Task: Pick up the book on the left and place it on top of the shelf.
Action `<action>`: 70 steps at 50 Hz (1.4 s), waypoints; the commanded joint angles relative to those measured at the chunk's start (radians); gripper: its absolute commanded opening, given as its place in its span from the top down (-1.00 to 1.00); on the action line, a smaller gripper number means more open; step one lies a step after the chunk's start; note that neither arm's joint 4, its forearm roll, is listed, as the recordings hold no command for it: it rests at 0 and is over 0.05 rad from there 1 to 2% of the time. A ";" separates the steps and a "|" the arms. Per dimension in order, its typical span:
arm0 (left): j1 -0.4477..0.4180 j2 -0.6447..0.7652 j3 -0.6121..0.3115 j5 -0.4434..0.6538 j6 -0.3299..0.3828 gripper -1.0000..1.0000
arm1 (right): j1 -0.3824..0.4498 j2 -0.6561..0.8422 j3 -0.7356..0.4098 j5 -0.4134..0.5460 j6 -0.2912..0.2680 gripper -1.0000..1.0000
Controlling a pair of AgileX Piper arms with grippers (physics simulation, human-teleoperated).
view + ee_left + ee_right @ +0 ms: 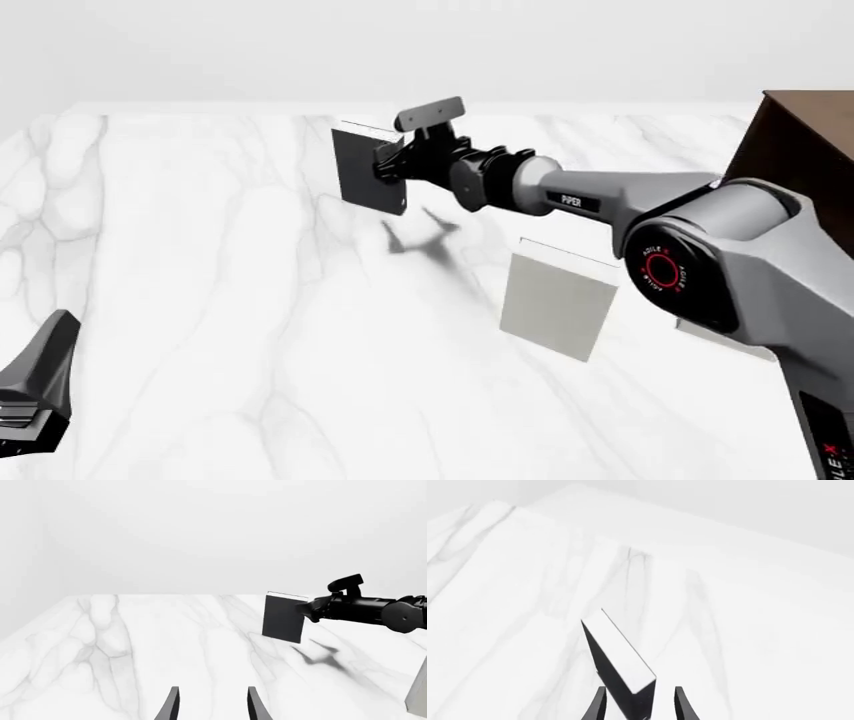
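The book, with a dark cover and white page edges, stands upright far out on the left half of the table. My right gripper is open at its near upper edge. The right wrist view shows the book not yet held between the fingers of that gripper. In the left wrist view the book and the right gripper are ahead, off to one side. My left gripper is open and holds nothing, low at the near left. The dark brown shelf is at the far right edge.
A light grey book stands upright mid-table under the right arm, and it shows at the frame edge in the left wrist view. Another pale object lies partly hidden behind the right arm's elbow. The table is white marble.
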 commanded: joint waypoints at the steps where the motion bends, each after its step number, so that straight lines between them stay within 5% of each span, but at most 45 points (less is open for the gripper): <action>1: 0.000 0.000 0.000 0.000 0.000 -1.00 | 0.004 0.045 -0.046 0.016 0.006 -1.00; 52: 0.000 0.000 0.000 0.000 0.000 -1.00 | 0.009 0.096 -0.109 0.030 0.003 -1.00; 53: 0.000 0.000 0.000 0.000 0.000 -1.00 | 0.011 0.092 -0.101 0.024 0.000 1.00; 70: 0.000 0.000 0.000 0.000 0.000 -1.00 | -0.002 0.055 -0.066 -0.017 -0.025 1.00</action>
